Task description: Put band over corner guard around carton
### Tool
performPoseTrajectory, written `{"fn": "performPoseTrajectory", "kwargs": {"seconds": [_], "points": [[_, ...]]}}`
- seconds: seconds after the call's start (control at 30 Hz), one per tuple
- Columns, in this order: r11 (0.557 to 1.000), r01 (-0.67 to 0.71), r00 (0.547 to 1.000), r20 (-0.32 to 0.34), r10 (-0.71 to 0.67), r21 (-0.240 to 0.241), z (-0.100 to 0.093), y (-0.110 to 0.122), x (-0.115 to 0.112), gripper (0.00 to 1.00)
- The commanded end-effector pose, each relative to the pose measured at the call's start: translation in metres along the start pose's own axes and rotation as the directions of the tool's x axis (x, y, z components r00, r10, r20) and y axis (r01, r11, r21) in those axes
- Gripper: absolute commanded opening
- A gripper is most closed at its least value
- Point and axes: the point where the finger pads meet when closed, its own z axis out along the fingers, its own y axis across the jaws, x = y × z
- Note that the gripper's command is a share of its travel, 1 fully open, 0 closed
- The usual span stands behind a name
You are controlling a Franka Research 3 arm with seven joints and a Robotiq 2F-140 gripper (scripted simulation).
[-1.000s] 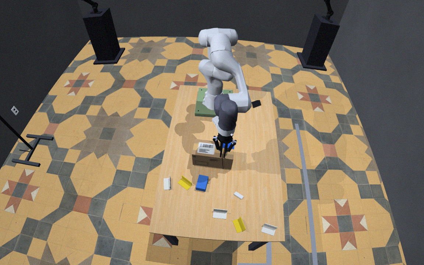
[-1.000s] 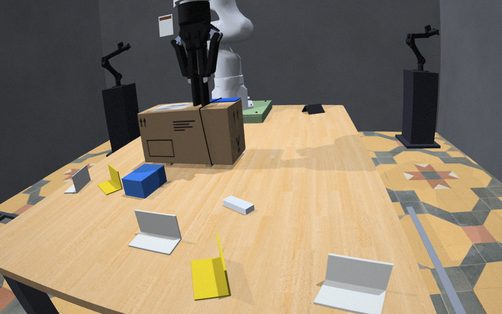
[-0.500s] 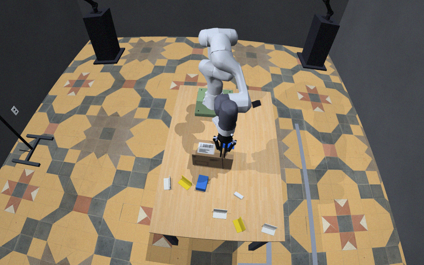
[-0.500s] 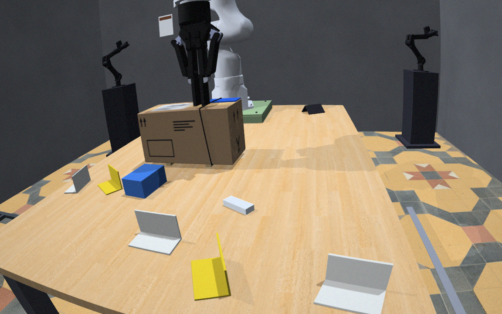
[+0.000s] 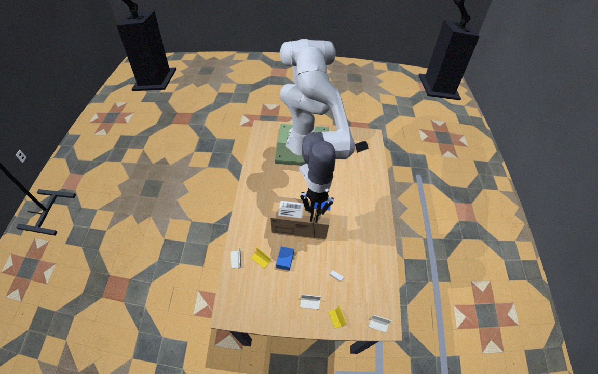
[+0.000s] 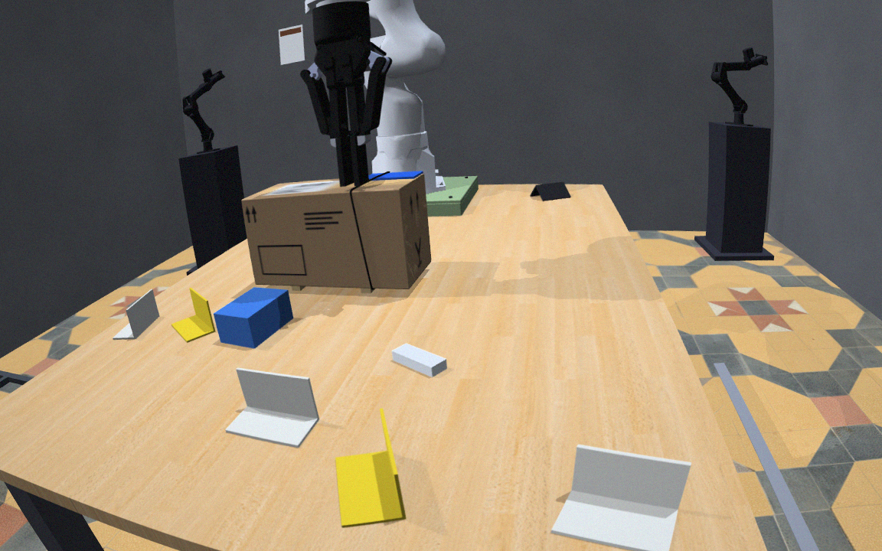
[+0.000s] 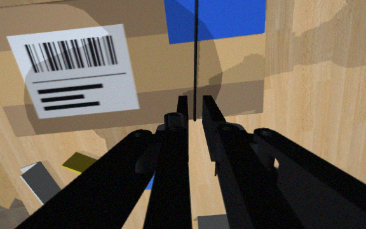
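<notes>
From the top view, the black two-finger gripper [image 5: 314, 218] stands upright over the near edge of the brown cardboard carton [image 5: 291, 225], which sits mid-way along the wooden table [image 5: 366, 260]. The thin black band [image 5: 314, 228] shows as a dark line down the carton's near face, right under the fingers.

From the exterior view, the band [image 6: 360, 233] leans on that face, its foot nearer the carton's right end than its top, so it is not square. The flat blue corner guard [image 6: 396, 175] lies on the far top edge, and the carton looks level (a thin shadow under it is all I can make out).

From the wrist view, the band [image 7: 196, 63] runs across the guard [image 7: 215, 19] and straight into the slot between the fingers. They are nearly together, straddling it with a sliver of gap on each side, so it seems hooked, not pinched.

I judge the step in hand to be squaring the band. The next move calls for a gentle sideways drag along the edge, without tipping the carton or nudging the guard.
</notes>
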Motion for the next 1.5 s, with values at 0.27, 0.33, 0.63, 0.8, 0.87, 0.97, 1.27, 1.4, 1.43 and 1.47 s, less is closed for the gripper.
{"fn": "performPoseTrajectory", "kwargs": {"seconds": [0.27, 0.33, 0.63, 0.8, 0.87, 0.97, 1.27, 1.4, 1.43, 1.47], "points": [[1.0, -0.002, 1.0, 0.0, 0.002, 0.001, 0.0014, 0.0007, 0.0003, 0.18], [1.0, -0.002, 1.0, 0.0, 0.002, 0.001, 0.0015, 0.0007, 0.0003, 0.18], [1.0, -0.002, 1.0, 0.0, 0.002, 0.001, 0.0025, 0.0006, 0.0003, 0.18], [1.0, -0.002, 1.0, 0.0, 0.002, 0.001, 0.0033, 0.0005, 0.0002, 0.18], [1.0, -0.002, 1.0, 0.0, 0.002, 0.001, 0.0037, 0.0005, 0.0002, 0.18], [1.0, -0.002, 1.0, 0.0, 0.002, 0.001, 0.0043, 0.0004, 0.0002, 0.18], [1.0, -0.002, 1.0, 0.0, 0.002, 0.001, 0.0055, 0.0003, 0.0001, 0.18], [1.0, -0.002, 1.0, 0.0, 0.002, 0.001, 0.0061, 0.0003, 0.0001, 0.18], [1.0, -0.002, 1.0, 0.0, 0.002, 0.001, 0.0063, 0.0002, 0.0001, 0.18], [1.0, -0.002, 1.0, 0.0, 0.002, 0.001, 0.0064, 0.0002, 0.0001, 0.18]]}}
